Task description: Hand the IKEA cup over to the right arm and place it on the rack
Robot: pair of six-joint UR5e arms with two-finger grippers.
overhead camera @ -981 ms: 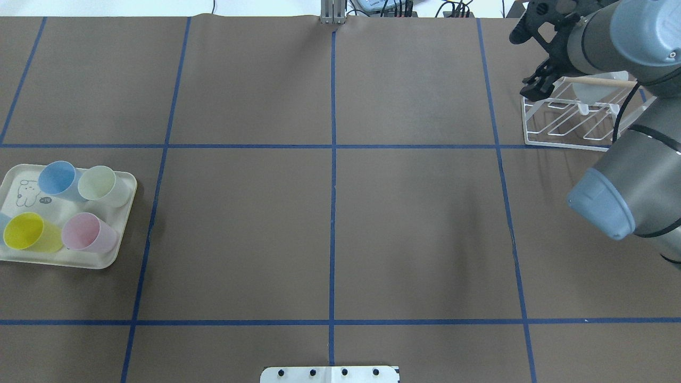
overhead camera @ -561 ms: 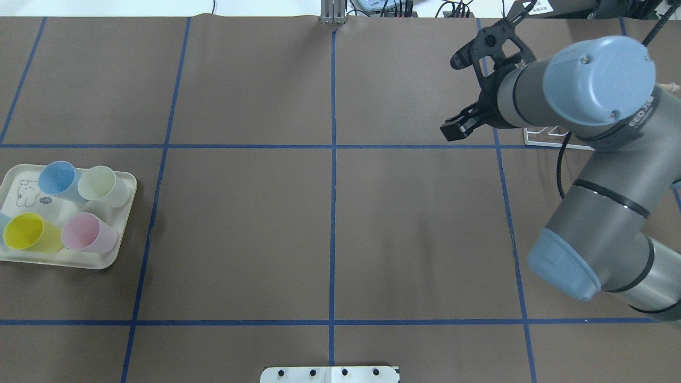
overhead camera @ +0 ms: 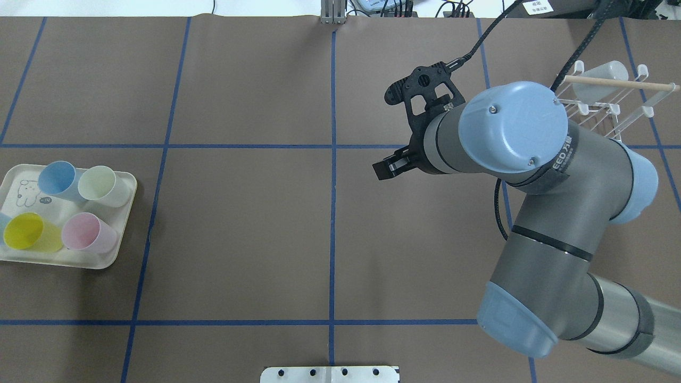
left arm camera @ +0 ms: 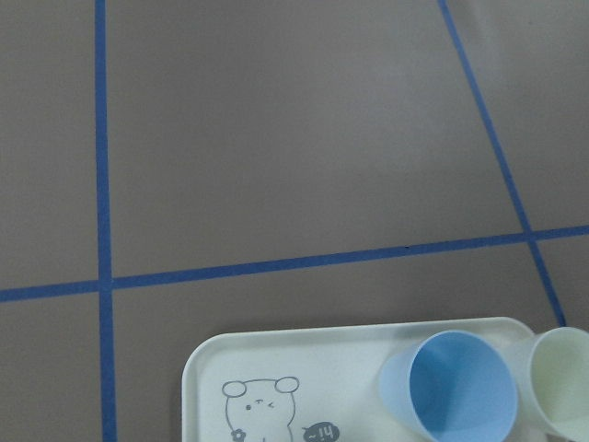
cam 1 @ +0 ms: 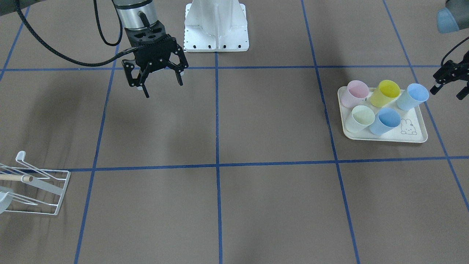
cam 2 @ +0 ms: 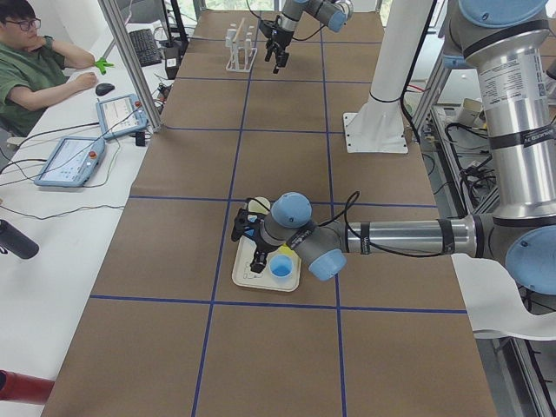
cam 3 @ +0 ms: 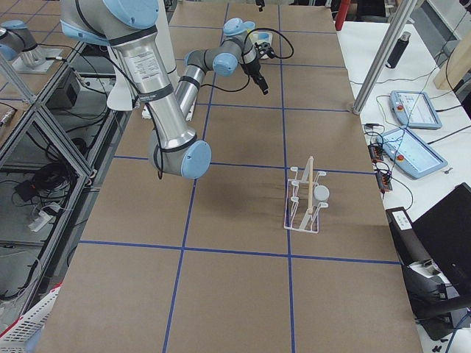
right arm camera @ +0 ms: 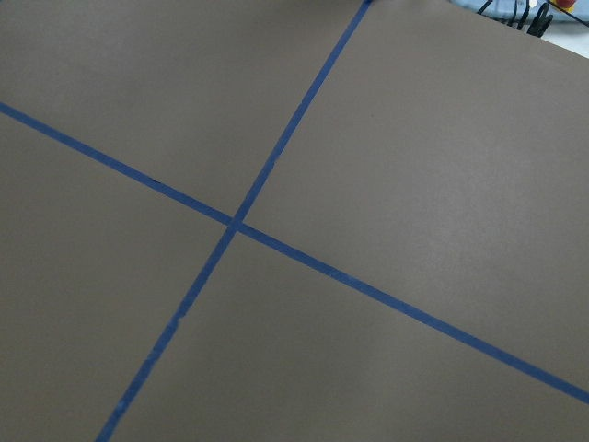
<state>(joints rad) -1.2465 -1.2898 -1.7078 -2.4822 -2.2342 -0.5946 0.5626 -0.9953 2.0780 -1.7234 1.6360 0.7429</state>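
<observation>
Several pastel cups stand on the cream rabbit tray (cam 1: 414, 137): pink (cam 1: 357, 91), yellow (cam 1: 385, 91), light blue (cam 1: 412, 96), pale green (cam 1: 361, 118) and blue (cam 1: 384, 120). My left gripper (cam 1: 447, 91) hovers open and empty just beside the light blue cup, at the tray's outer edge. The left wrist view shows the blue cup (left arm camera: 456, 387) below it. My right gripper (overhead camera: 391, 133) is open and empty above bare table right of centre. The white wire rack (overhead camera: 612, 106) with its wooden rod holds one whitish cup (overhead camera: 598, 74).
The tray (overhead camera: 96, 260) sits at the table's left edge in the overhead view and the rack at the far right corner. The robot's white base (cam 1: 216, 25) stands at the near middle edge. An operator (cam 2: 35, 69) sits beyond the far side.
My right arm has swung away from the rack towards the table's middle, its gripper open and empty throughout. The rack and the cup on it are now uncovered.
</observation>
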